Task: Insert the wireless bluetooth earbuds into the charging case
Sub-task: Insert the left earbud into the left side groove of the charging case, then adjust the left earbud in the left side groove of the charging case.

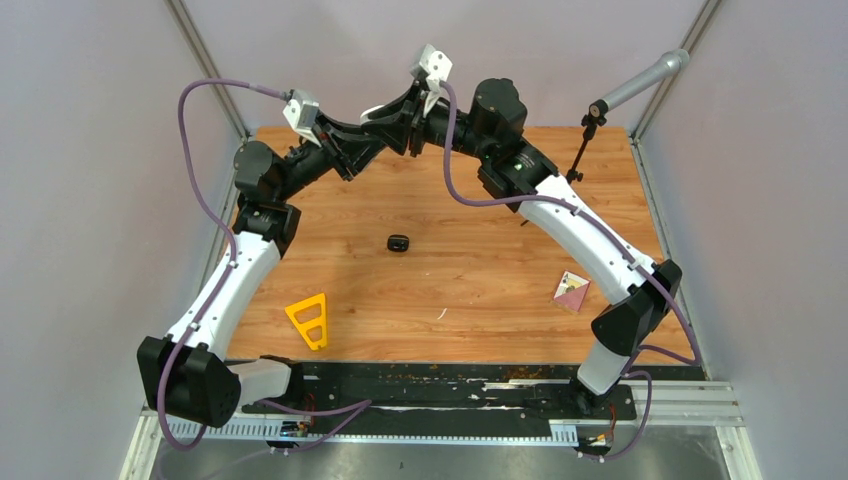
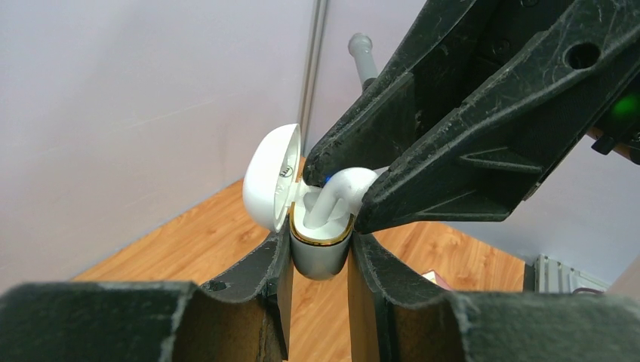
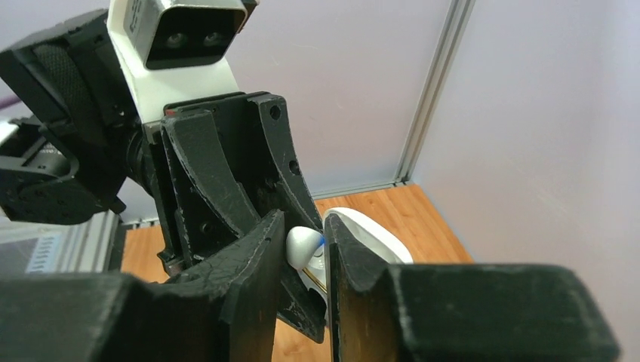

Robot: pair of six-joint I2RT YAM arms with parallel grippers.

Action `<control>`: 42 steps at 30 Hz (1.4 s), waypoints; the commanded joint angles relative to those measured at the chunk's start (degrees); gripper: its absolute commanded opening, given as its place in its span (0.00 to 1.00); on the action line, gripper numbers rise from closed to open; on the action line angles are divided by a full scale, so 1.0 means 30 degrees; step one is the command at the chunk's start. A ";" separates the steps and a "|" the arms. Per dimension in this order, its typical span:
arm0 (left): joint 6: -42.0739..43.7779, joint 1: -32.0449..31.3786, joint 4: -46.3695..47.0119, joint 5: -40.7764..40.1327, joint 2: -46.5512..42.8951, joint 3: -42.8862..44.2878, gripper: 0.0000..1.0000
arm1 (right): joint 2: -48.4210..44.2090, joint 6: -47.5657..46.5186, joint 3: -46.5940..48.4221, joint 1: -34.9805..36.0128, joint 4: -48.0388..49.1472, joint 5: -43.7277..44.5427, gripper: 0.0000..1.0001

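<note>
A white stemmed earbud [image 2: 336, 190] is pinched by the right gripper [image 3: 303, 230], its stem inside the open gold-rimmed case [image 2: 321, 265], which is clamped by the left gripper [image 2: 318, 245].

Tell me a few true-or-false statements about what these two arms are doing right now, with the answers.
1. The left gripper clamps a white charging case with its lid open. True.
2. The right gripper is empty. False: it pinches a white earbud at the case's opening.
3. A small black case lies on the table. True.
4. The white charging case rests on the table. False: it is held up in the air.
</note>
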 commanded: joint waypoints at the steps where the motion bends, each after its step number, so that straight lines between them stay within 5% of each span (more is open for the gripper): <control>1: -0.0465 -0.0160 0.1950 0.1111 -0.0858 0.0443 0.00 | -0.0420 -0.3487 0.0169 -0.0100 -0.1084 -0.0042 0.27; 14: -0.0667 -0.0164 0.2017 0.1133 -0.0888 0.0340 0.00 | -0.0326 -0.5457 0.0444 0.0012 -0.1017 -0.0350 0.28; 42: 0.0068 -0.0248 0.1155 0.0820 -0.0574 -0.0379 0.00 | -0.0146 0.1498 0.2578 -0.1477 -0.0767 -0.0405 0.53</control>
